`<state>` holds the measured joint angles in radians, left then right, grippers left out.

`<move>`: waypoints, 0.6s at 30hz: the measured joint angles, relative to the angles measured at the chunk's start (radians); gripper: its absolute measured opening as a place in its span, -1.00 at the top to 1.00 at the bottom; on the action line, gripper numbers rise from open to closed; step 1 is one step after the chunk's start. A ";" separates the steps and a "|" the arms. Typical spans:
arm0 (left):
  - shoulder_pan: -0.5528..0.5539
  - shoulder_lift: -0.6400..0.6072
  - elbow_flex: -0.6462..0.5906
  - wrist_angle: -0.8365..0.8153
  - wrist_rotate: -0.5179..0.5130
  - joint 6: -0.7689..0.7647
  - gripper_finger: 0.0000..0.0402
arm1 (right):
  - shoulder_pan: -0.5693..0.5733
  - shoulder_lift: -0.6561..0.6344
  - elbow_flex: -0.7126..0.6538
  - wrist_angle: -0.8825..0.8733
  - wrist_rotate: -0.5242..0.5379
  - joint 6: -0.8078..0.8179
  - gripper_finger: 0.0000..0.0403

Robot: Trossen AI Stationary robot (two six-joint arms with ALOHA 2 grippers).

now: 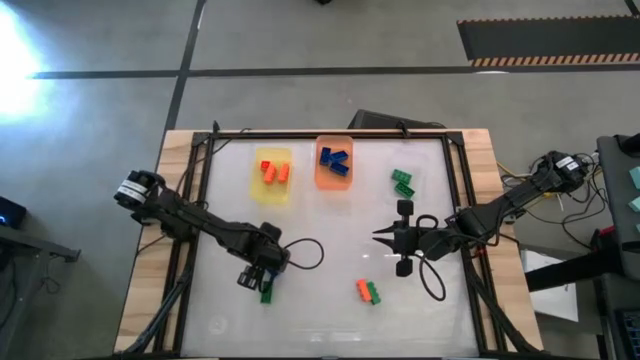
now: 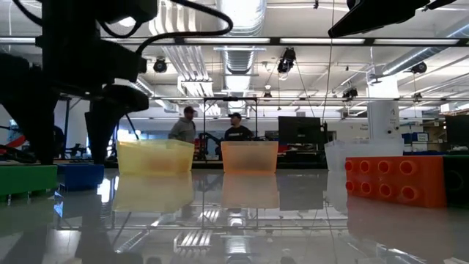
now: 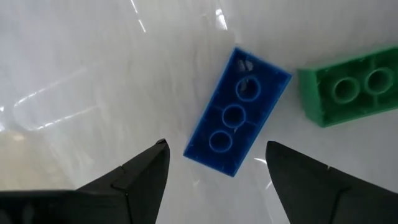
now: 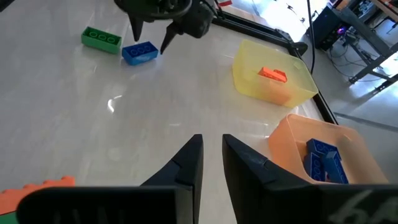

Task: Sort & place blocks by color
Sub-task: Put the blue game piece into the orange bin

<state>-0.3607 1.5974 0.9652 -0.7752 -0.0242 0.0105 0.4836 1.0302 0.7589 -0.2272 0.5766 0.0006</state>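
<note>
1. Left arm: the left gripper (image 1: 262, 270) hovers at about 7 o'clock of the table (image 1: 330, 320), its fingers spread to either side of a blue block (image 3: 237, 112) lying flat with studs down. The fingers are not touching it. A green block (image 3: 348, 92) lies just beside it, at its far end. Judged step: closing on the blue block for transfer.

2. Yellow tray (image 1: 272, 190), at about 11 o'clock: holds the orange blocks (image 1: 274, 171), two or three as far as the high view shows. The right wrist view shows at least one inside it. This colour is partly sorted.

3. Orange tray (image 1: 334, 178), at about 12 o'clock, just beside the yellow tray: holds the blue blocks (image 1: 333, 160), several stacked loosely. The blue colour appears nearly done; the block under the left gripper is the only blue one seen outside.

4. Loose pair at about 5 o'clock: an orange block (image 1: 362, 290) touching a second green block (image 1: 373, 294), both unsorted.

5. Right arm: the right gripper (image 1: 384, 236) waits near the table's centre-right, its fingers nearly pressed together with a narrow gap, holding nothing.

6. Green cluster (image 1: 403, 182) at about 1 o'clock: two or so green blocks together; whether they sit in a clear tray cannot be told.

7. Judged progress: roughly two thirds done; one blue, one orange and two green blocks remain.
</note>
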 joint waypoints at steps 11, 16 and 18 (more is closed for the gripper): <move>0.000 0.000 -0.088 0.124 0.002 0.006 -0.24 | 0.000 0.000 0.000 0.000 0.000 0.000 0.74; -0.001 0.000 -0.095 0.152 0.003 0.039 -0.24 | 0.000 0.000 0.000 0.000 0.000 0.000 0.74; -0.001 0.000 -0.095 0.166 0.003 0.054 -0.24 | 0.000 0.000 0.000 0.000 0.000 0.000 0.74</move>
<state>-0.3614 1.5974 0.8700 -0.6088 -0.0208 0.0645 0.4835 1.0302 0.7589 -0.2272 0.5766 0.0006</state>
